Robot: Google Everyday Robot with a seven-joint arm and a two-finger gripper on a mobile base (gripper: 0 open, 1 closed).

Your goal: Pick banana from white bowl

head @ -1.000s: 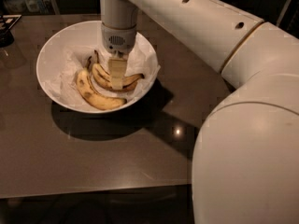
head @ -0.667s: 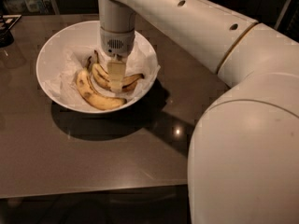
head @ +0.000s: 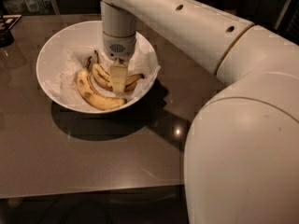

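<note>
The white bowl [head: 46, 55] sits on the dark table, lined with crumpled white paper [head: 70, 65]. Two bananas lie in it. The slim curved banana [head: 102, 74] with dark streaks lies in the middle, its dark stem pointing to the back. My gripper [head: 118, 80] points straight down into the bowl and is right on the slim banana's middle, hiding part of it. The arm reaches in from the right.
A thicker yellow banana [head: 96, 96] with brown blotches lies in front of the slim one, along the bowl's near wall. A dark object [head: 5, 31] stands at the table's far left. The brown table [head: 93, 157] stretches toward the front edge. My arm's large elbow fills the right side.
The gripper has come down slightly toward the slim banana. The arm's elbow has swung closer to the camera. The bananas and bowl have not moved.
</note>
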